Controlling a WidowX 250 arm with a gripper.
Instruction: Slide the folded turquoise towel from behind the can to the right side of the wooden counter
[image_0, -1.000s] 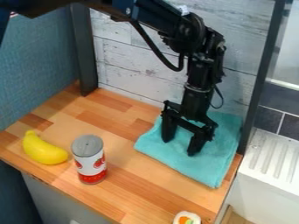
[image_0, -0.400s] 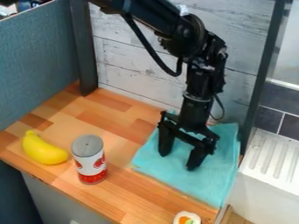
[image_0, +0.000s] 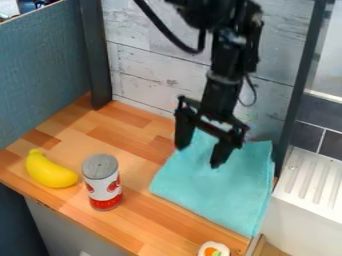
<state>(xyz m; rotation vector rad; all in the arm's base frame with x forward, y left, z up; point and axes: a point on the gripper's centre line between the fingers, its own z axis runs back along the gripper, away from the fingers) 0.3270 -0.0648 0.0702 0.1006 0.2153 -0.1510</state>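
Gripper (image_0: 198, 157), right of centre — fingers spread, nothing pinched between them, pointing down over the upper part of the turquoise cloth (image_0: 212, 187). Cloth lies on the wooden counter (image_0: 143, 167), centre to lower right. Left of it, a can (image_0: 102, 182) stands upright, lower left; yellow banana (image_0: 50, 171) just beside, at far left. Sushi piece (image_0: 214, 249) at bottom edge — partly cut off.

Soft, fairly bright light covers the tabletop (image_0: 150, 220) and the turquoise cloth (image_0: 217, 197), with faint shading along the folds. The white ribbed surface (image_0: 314, 182) at the right is brighter, while the lower left corner sinks into deep shade. The black hand (image_0: 198, 156), right of centre, looks dark with slightly blurred edges.
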